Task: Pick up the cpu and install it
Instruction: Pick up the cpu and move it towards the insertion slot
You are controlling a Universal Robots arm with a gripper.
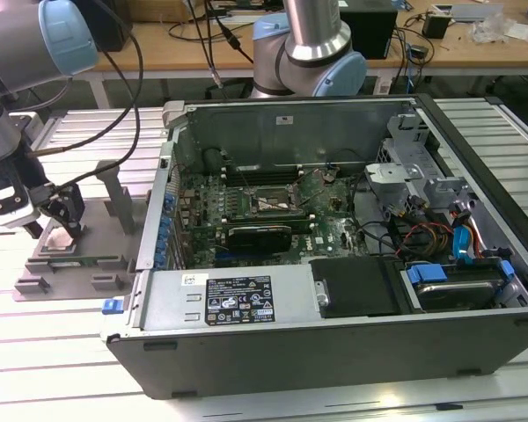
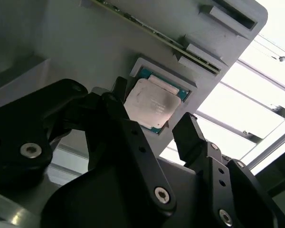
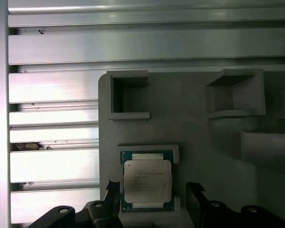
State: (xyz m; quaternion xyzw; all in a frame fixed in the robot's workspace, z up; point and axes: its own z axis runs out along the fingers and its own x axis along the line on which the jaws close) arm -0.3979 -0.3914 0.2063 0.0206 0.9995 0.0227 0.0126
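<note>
End effector [image 3: 153, 192] spread apart, straddling cpu [image 3: 147, 180] seated in grey tray [image 3: 199, 133] pocket; fingertips [image 3: 195, 190] apparently just clear of its edges. Computer case [image 1: 334, 352] well apart on desk [image 1: 62, 352].

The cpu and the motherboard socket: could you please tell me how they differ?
The cpu is silver-topped, the socket dark-framed. The cpu lies in the grey tray outside the case, flanked by the open gripper; the socket sits inside it. Both are square and flat.
</note>
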